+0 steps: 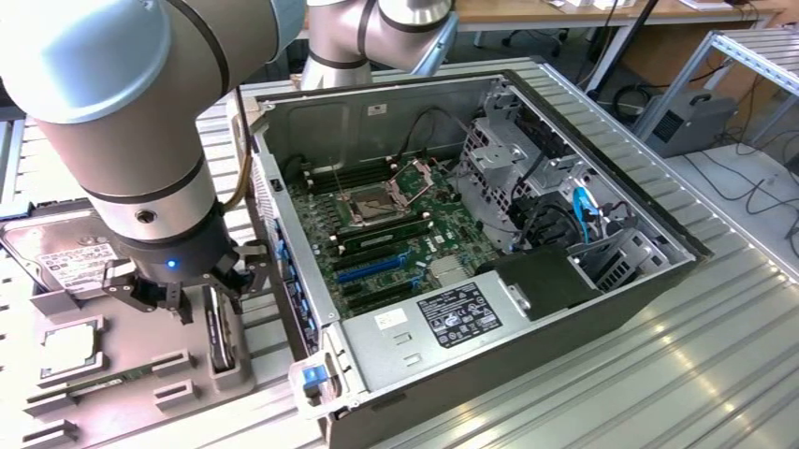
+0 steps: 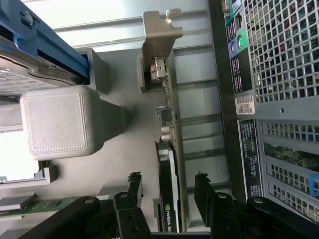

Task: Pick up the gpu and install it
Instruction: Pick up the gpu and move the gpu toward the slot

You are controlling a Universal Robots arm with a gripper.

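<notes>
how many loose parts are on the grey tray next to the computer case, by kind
hard drive: 1
square silver chip: 1
green memory stick: 1
graphics card, standing on edge: 1
total: 4

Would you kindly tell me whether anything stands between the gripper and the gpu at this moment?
Nothing visible does. The gripper is open just above the gpu, which stands on edge on the grey tray. One finger sits off each face of the card, with only bare gaps between the fingers and the card.
</notes>
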